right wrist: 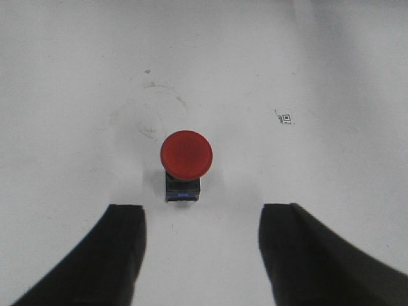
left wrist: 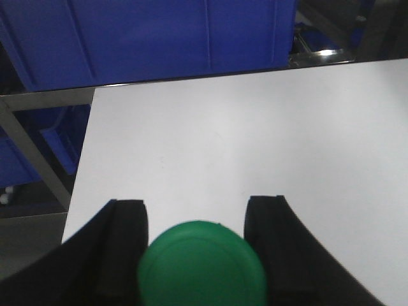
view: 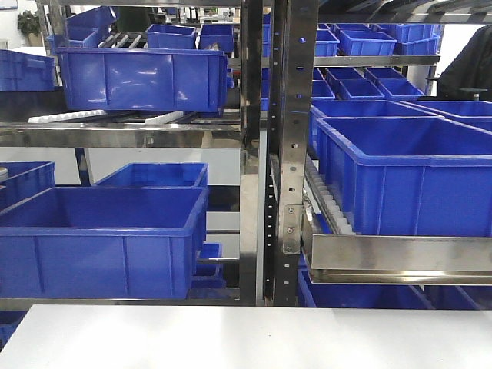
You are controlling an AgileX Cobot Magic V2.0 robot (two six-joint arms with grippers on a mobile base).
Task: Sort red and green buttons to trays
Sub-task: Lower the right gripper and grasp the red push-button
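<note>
1. White tabletop (left wrist: 255,127) lay beneath both wrists;
2. left gripper (left wrist: 197,210) clenched the green button (left wrist: 201,264) at lower centre;
3. right gripper (right wrist: 202,210) stood released; the red button (right wrist: 185,155) sat upright mid-frame, just beyond its fingers;
4. blue crates (view: 407,169) filled the metal rack (view: 290,154) behind.

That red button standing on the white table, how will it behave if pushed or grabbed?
The red button probably tips easily: its wide domed cap sits on a narrower dark base. Tipped, it might roll on that round cap. It looks rigid, but the smooth dome may slip, so the right gripper would likely hold the squarer base better.
</note>
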